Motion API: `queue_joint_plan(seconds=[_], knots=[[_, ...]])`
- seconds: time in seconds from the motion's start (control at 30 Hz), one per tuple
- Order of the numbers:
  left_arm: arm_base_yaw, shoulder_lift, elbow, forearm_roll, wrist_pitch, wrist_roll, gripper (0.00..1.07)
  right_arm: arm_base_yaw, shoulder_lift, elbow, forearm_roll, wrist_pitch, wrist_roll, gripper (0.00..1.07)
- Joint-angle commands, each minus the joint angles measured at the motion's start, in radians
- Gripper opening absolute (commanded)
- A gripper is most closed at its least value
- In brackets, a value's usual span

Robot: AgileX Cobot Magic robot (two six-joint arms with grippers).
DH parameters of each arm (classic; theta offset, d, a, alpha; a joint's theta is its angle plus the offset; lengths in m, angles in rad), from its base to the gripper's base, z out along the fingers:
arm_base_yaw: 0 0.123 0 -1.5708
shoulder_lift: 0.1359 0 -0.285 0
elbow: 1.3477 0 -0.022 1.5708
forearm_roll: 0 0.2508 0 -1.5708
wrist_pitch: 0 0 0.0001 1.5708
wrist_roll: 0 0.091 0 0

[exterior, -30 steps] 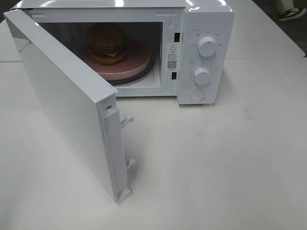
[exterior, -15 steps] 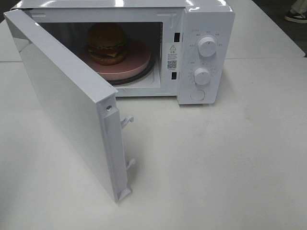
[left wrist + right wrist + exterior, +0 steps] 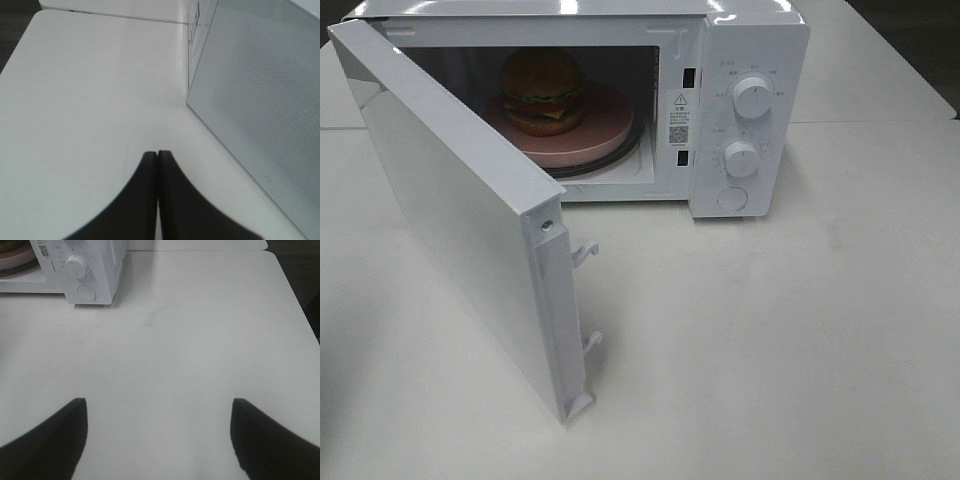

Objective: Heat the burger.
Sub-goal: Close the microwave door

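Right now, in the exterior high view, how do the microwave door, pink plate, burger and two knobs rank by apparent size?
1. microwave door: largest, though it is also nearest the camera.
2. pink plate
3. burger
4. upper knob and lower knob: these look alike, so they are not ranked.

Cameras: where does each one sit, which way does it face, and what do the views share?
Exterior high: high in front, looking down into the open microwave, burger on plate inside; no arm shows.
Left wrist: on the left arm, low over the table, facing the door's outer face; shut left gripper shows.
Right wrist: on the right arm, facing across the table to the control panel; open right gripper shows.
Shared: exterior and right wrist both show control panel and plate.
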Motion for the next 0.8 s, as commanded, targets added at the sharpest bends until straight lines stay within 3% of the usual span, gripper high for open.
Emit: queue_joint_plan(seconds=[0.03,0.17,0.47,0.63,0.8], knots=[[0.000,0.052,-0.003,-0.043,-0.062,0.035,0.00,-0.004,-0.026,0.003,-0.001,-0.008,-0.009,0.75],[0.000,0.152,-0.003,-0.082,-0.116,0.081,0.00,-0.004,-0.026,0.003,-0.001,-0.008,-0.009,0.75],[0.000,0.236,-0.002,-0.120,-0.227,0.128,0.00,-0.004,-0.026,0.003,-0.001,-0.008,-0.009,0.75],[-0.075,0.268,0.102,-0.134,-0.425,0.159,0.00,-0.004,-0.026,0.003,-0.002,-0.008,-0.008,0.75],[-0.171,0.269,0.186,-0.138,-0.596,0.132,0.00,-0.004,-0.026,0.003,-0.002,-0.008,-0.008,0.75]])
